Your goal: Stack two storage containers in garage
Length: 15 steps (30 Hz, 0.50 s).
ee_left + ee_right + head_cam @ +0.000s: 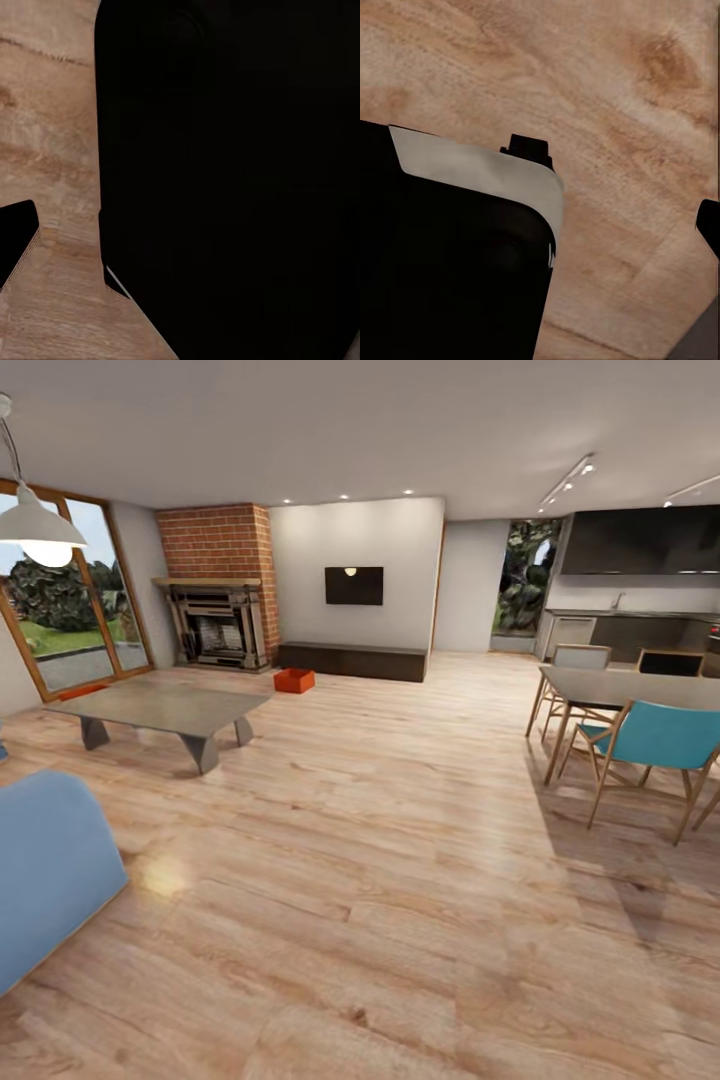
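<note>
1. Left wrist view: a large black body of the robot [225, 180] blocks most of the frame above light wood-plank flooring [45, 150]; a dark finger-like tip [16, 232] shows at one edge. Whether the left gripper is released or clenched cannot be told.
2. Right wrist view: a black housing with a pale grey curved edge [472, 169] lies over the same plank floor; two small dark tips [529, 148] and [709, 225] stand well apart. Whether the right gripper is released or clenched cannot be told, and nothing is seen between the tips.
3. Head view: an orange-red rectangular storage container [294, 680] rests on the floor of the living room, near the brick fireplace [215, 595] and just before a long dark low cabinet [352, 660]. Its interior is too small to judge.
4. A second orange-red shape [82, 691] lies by the glazed doors, behind the grey low coffee table [160, 710]; it is partly hidden.
5. A blue sofa corner [50, 870] sits nearest on the left; a grey dining table [630, 685] with a teal wooden chair [655, 745] stands at right.
</note>
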### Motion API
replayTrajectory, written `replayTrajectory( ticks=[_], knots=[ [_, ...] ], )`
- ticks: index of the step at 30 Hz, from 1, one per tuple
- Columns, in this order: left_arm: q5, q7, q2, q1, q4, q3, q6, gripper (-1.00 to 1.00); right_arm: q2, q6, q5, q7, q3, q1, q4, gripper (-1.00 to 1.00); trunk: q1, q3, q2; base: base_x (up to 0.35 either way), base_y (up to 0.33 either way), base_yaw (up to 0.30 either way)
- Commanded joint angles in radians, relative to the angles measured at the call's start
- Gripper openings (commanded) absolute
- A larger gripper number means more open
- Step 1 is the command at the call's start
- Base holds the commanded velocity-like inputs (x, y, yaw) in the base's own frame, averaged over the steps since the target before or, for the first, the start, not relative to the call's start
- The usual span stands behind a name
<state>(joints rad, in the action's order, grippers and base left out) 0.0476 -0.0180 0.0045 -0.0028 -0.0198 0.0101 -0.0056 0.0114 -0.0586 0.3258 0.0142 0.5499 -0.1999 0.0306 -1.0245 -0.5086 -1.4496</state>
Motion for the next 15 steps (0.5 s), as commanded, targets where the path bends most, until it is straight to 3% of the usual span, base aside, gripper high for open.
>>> replayTrajectory(
  ticks=[1, 15],
  knots=[
    [0.005, -0.002, 0.000, 0.000, 0.000, 0.001, -0.001, 1.00, -0.001, -0.006, 0.009, 0.000, 0.008, -0.001, 0.003, 1.00, -0.001, -0.001, 0.000, 0.322, 0.000, 0.000],
    [0.005, -0.001, 0.000, 0.000, 0.000, 0.001, -0.001, 1.00, 0.001, -0.007, 0.009, 0.001, 0.008, -0.001, 0.003, 1.00, -0.001, -0.001, 0.000, 0.322, 0.000, 0.000]
  ],
)
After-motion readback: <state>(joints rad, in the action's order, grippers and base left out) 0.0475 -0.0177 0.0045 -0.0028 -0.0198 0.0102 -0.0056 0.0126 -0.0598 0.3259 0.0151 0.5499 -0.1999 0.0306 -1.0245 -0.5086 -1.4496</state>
